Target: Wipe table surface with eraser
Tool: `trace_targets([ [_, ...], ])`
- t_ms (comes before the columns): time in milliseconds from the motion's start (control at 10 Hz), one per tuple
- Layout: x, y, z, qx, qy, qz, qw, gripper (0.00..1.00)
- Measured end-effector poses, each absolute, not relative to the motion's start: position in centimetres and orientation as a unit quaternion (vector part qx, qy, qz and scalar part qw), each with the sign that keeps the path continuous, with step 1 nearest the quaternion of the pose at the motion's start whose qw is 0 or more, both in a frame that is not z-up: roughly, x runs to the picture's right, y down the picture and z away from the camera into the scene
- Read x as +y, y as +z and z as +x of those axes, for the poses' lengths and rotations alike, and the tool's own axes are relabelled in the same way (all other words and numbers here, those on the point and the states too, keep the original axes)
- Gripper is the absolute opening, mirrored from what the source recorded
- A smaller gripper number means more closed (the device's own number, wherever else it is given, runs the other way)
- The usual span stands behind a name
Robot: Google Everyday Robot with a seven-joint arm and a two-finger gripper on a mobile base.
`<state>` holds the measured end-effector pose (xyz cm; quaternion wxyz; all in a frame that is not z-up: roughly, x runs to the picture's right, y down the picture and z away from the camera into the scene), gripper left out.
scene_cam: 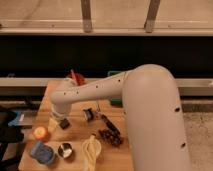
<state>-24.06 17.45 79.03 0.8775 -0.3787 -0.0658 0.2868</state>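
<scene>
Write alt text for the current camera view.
A white robot arm reaches down over the left part of a light wooden table surface, with its gripper above a small black eraser. Nearby lie an orange round object, a blue object, a dark-and-silver cylinder and a dark-handled utensil.

Indoor robot test space, likely a lab: a plank table [77, 131] strewn with small props, a dark wall panel [125, 55] behind the table, and a white arm's [115, 90] gripper [56, 121] over the table's left side.
</scene>
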Motion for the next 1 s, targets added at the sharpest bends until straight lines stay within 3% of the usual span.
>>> trace_targets([
  [300,19.4,81.8,-24.5,-0.053,0.284,-0.402,0.869,0.80],
  [1000,18.8,84.7,-26.4,-0.026,0.257,-0.398,0.880,0.80],
])
